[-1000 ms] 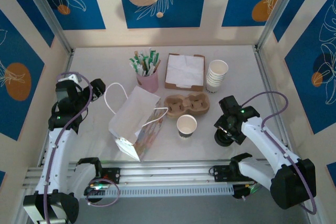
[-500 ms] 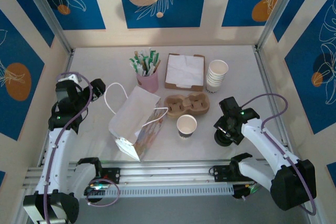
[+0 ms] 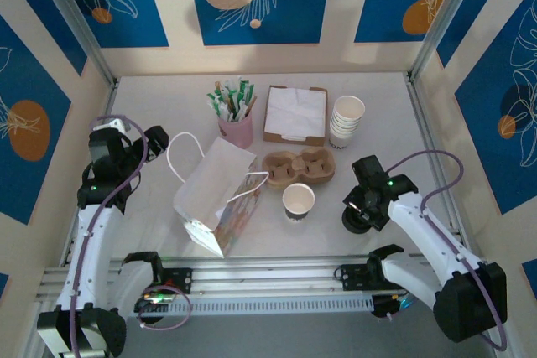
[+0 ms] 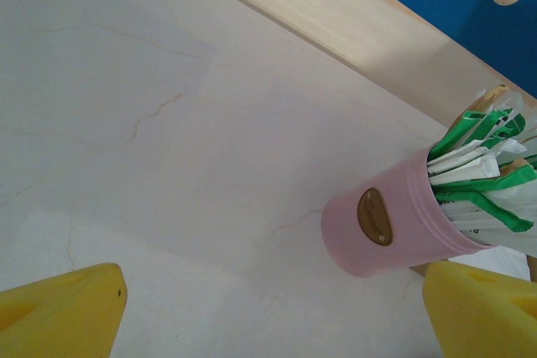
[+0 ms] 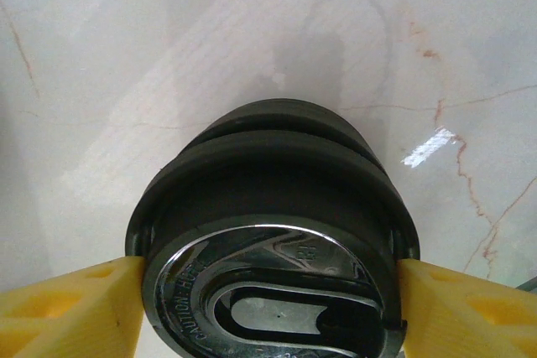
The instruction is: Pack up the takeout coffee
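A capped takeout coffee is out of view. A lidless pale paper cup (image 3: 298, 201) stands in the middle of the table, just in front of the brown pulp carrier (image 3: 298, 167). To its right sits a short stack of black lids (image 3: 356, 220). My right gripper (image 3: 361, 211) is down over that stack. In the right wrist view its yellow fingers (image 5: 71, 303) press both sides of the top black lid (image 5: 268, 266), which reads "CAUTION: HOT". My left gripper (image 3: 153, 137) hovers open at the far left, with nothing between its fingers (image 4: 63, 308).
A white paper bag (image 3: 214, 194) lies on its side left of the cup. Behind it stand a pink holder of wrapped sticks (image 3: 236, 127) (image 4: 390, 224), a napkin box (image 3: 295, 113) and a stack of lidless white cups (image 3: 346, 121). Walls enclose three sides.
The right arm has shifted very slightly down and towards the near edge over the lid stack. The left arm has not moved.
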